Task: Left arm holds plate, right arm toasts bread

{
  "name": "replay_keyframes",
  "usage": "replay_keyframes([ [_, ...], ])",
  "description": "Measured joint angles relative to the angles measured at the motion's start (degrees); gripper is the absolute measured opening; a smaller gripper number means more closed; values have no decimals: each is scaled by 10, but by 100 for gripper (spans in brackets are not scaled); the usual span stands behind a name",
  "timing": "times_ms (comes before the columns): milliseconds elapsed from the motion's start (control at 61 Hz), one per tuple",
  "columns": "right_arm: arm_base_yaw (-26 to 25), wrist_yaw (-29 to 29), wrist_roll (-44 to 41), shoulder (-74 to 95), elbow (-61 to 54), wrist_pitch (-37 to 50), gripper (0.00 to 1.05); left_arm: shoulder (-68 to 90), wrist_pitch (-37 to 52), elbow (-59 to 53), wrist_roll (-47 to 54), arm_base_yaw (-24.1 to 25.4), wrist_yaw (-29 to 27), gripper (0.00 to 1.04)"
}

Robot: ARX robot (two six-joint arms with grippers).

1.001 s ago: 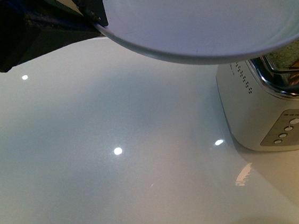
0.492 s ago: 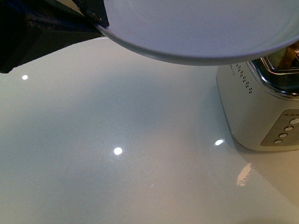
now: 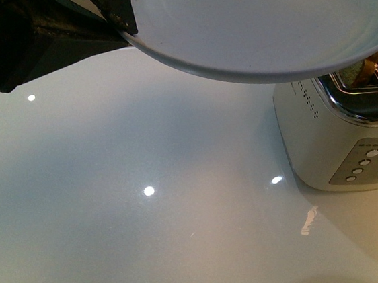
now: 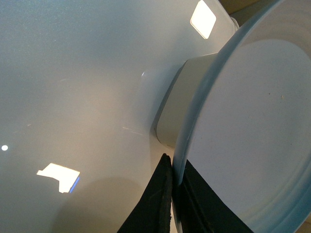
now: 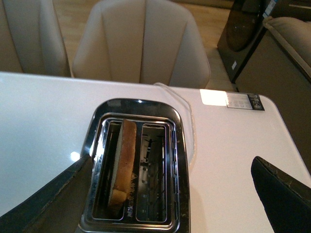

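One bread slice [image 5: 124, 160] is seated in the toaster [image 5: 180, 145], near which the plate [image 3: 257, 19] is clamped by the left gripper [image 4: 175, 174] and over which the right gripper [image 5: 172, 165] is held spread and empty; toasting seemingly remains to be started.

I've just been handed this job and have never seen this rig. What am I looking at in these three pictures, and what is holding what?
This is a two-armed robot at a glossy white table. The front view looks out from its body. There the left arm holds a pale plate in the air by the rim, jaws shut, and the plate partly hides a white toaster. The left wrist view comes from that arm's own camera and shows the same jaws pinching the plate's edge. The right wrist view looks down from the right arm, whose jaws are open and empty on either side of the toaster. A slice of bread stands in one slot, and the other slot is empty. Nothing shows on the plate.
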Motion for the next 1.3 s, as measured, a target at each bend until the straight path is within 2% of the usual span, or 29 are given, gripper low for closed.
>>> replay_keyframes([
  [98,-13,-74,2,-9,-51,130,81,0,0,0,0,-1,2,3],
  [164,-17,-90,2,-19,-88,179,71,0,0,0,0,-1,2,3],
  [279,-27,-95,3,-53,-136,198,52,-1,0,0,0,0,0,3],
  [361,-54,-134,3,-77,-162,200,38,-1,0,0,0,0,1,3],
  [574,-67,-136,2,-137,-219,196,2,-1,0,0,0,0,2,3],
  [1247,-68,-136,5,-312,-292,94,2,-1,0,0,0,0,1,3],
  [1296,-68,-136,5,-320,-303,106,2,-1,0,0,0,0,1,3],
])
